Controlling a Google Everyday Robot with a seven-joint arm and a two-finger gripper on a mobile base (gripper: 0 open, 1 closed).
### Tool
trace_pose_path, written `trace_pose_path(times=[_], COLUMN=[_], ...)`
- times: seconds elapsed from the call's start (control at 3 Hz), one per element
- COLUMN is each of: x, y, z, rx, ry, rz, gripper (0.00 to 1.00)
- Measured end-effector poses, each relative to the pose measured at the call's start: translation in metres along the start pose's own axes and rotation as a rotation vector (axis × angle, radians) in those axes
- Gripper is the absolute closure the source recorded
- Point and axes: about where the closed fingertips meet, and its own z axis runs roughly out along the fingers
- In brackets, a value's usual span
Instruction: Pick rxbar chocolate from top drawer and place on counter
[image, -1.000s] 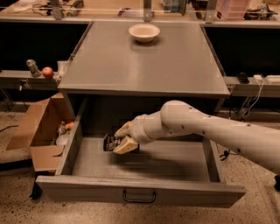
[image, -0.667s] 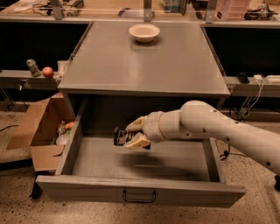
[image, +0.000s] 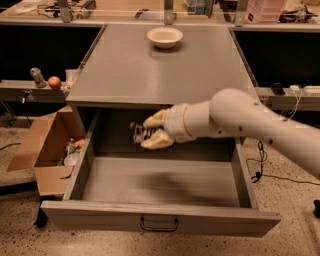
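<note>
The top drawer (image: 160, 215) stands pulled wide open, its grey floor bare, with a dark pull handle (image: 159, 224) on the front panel. My gripper (image: 146, 133) is shut on the rxbar chocolate (image: 139, 133), a dark bar with pale lettering, held in the air above the drawer's back part, just below the front edge of the counter (image: 160, 70). My white arm reaches in from the right. The bar is partly hidden by the cream fingers (image: 156, 141).
A cream bowl (image: 165, 36) sits at the far middle of the counter. A brown cardboard box (image: 47, 150) with clutter stands left of the drawer. A side shelf on the left holds an apple (image: 54, 82). Workbenches run along the back.
My gripper has lifted the bar up off the drawer floor and moved it to the right and toward the counter's front edge.
</note>
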Motion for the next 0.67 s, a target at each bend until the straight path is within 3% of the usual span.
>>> trace_pose_path(times=[0.67], x=[-0.089], y=[-0.094], z=[-0.073], rx=[0.141], ry=[-0.004], rz=[-0.169], gripper=[1.00])
